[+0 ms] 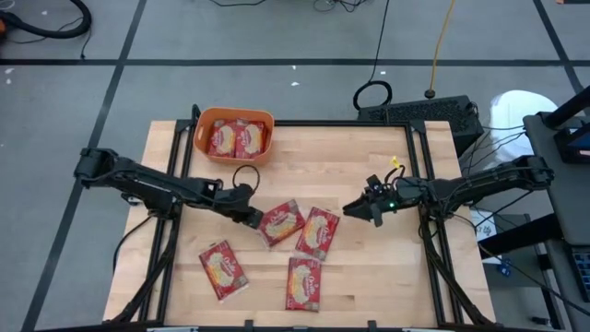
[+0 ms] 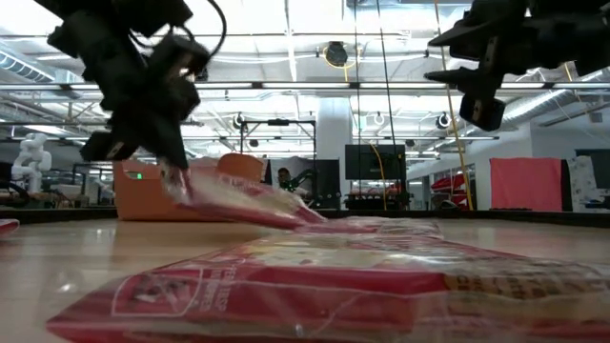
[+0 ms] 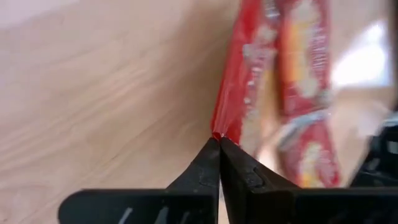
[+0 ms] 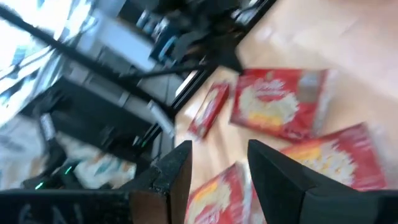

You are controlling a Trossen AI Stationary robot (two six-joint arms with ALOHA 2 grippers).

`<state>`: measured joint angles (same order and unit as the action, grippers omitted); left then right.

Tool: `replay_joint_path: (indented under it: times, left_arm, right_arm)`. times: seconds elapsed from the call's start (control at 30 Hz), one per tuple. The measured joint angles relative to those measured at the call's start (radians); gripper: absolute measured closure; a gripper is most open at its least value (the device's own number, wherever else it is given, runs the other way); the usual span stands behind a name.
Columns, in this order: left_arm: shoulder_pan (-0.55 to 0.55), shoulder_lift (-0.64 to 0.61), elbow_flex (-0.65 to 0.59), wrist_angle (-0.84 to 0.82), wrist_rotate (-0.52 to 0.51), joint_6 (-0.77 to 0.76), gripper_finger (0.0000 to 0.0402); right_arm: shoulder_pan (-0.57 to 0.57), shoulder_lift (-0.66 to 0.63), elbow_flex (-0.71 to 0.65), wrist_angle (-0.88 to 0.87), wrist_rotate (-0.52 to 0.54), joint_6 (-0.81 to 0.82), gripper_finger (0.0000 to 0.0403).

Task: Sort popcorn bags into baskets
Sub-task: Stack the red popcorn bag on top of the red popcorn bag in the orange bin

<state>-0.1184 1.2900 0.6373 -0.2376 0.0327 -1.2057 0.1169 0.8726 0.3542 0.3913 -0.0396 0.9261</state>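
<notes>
Pick-up step: left end effector [image 1: 251,216] clamped on the edge of a popcorn bag [image 1: 281,222] mid-counter. Next: lift and carry to orange basket [image 1: 205,120]. Right end effector [image 1: 355,210] hovers, fingers apart.

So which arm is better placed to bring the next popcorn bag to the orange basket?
Left. The left tool is shut on the corner of a popcorn bag, and the orange basket is on its side of the table. The right tool is open, empty, and farther from the basket.
</notes>
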Motion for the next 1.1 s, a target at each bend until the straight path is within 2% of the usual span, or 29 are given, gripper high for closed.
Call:
replay_joint_path:
  times: [0.27, 0.47, 0.57, 0.9, 1.1]
  left_arm:
    - [0.025, -0.175, 0.001, 0.144, -0.092, 0.158, 0.04]
    - [0.084, -0.262, 0.001, 0.291, -0.089, 0.283, 0.04]
    - [0.12, -0.296, 0.001, 0.339, -0.087, 0.341, 0.04]
    - [0.287, -0.399, 0.001, 0.425, -0.097, 0.429, 0.04]
    - [0.378, -0.501, 0.001, 0.42, -0.111, 0.482, 0.0401]
  right_arm:
    - [0.0, 0.001, 0.0, 0.038, 0.27, 0.033, 0.0255]
    - [0.0, 0.0, 0.001, 0.267, 0.404, -0.055, 0.025]
    - [0.0, 0.0, 0.001, 0.324, 0.445, -0.063, 0.0248]
    - [0.028, 0.004, 0.002, 0.34, 0.559, -0.034, 0.0248]
    - [0.048, 0.006, 0.002, 0.341, 0.57, -0.027, 0.0248]
